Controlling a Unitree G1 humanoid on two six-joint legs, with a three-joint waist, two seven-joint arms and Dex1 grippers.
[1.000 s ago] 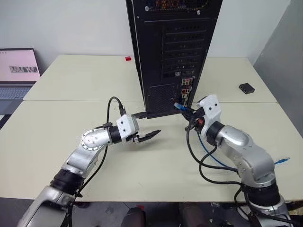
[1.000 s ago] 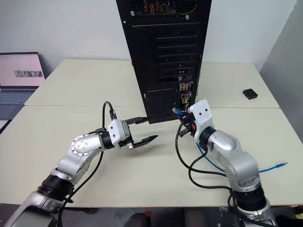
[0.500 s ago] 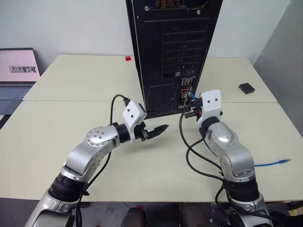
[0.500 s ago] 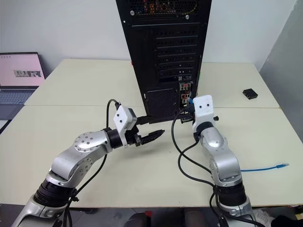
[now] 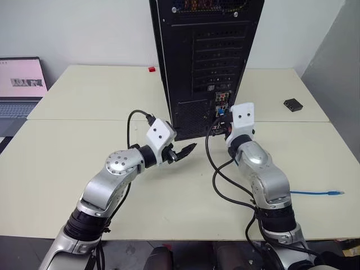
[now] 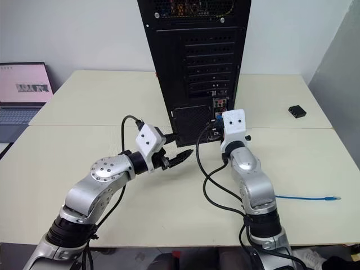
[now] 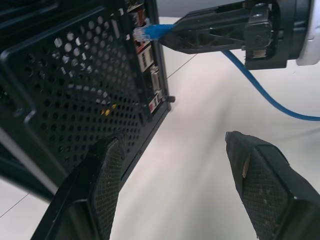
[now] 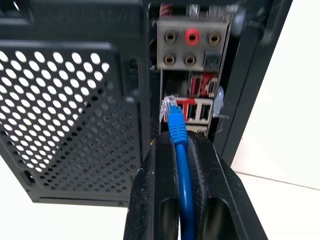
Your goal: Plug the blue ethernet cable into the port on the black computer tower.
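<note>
Our right fingers (image 8: 176,150) are gripping the cable (image 8: 177,131), its plug just at the tower's (image 5: 202,62) ports (image 8: 196,111). Our left fingers (image 7: 105,170) are hovering open beside the tower.

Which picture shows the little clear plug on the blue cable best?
The right wrist view: the plug sits close up, sticking out of the shut right pincer at the tower's connectors. The left wrist view shows it from the side. In the head views it is a tiny blue speck.
</note>
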